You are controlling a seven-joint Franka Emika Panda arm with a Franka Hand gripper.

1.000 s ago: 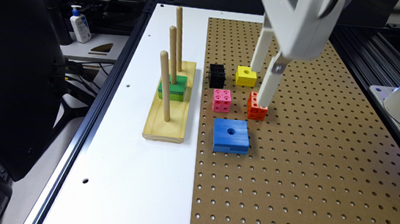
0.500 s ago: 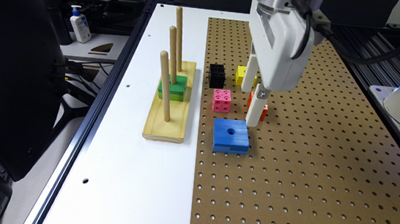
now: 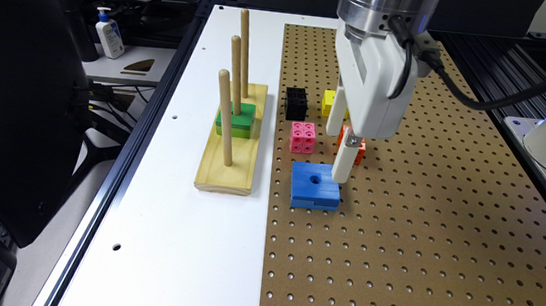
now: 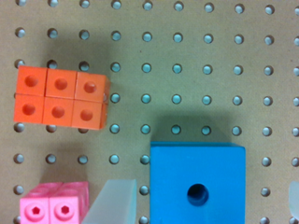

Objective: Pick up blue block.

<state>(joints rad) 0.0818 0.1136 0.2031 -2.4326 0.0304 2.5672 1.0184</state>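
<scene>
While the flat square bright-blue block with the round centre hole (image 3: 315, 185) is sitting flat on the brown perforated hardboard (image 3: 420, 237), you're not lifting anything yet: no grasp made, closing and lifting are both left. Judging by the frames, you're in the approach-and-straddle step.

The white two-finger gripper (image 3: 341, 152) is hanging spread apart, gripping nothing. In the wrist view the blue block (image 4: 197, 183) is lying between the fingers: one translucent fingertip (image 4: 112, 203) is just beside one edge with a thin gap showing, the other fingertip (image 4: 293, 200) is sitting apart from the opposite edge. So the block is looking off-centre toward the near finger. In the exterior view the closer finger is reaching down just beside the block's edge; I can't tell whether it's touching.

The orange studded brick (image 4: 60, 97) and the pink studded brick (image 4: 53, 204) are lying outside the fingers, the pink one close behind the near finger. You're likely needing a small re-centre before closing.
</scene>
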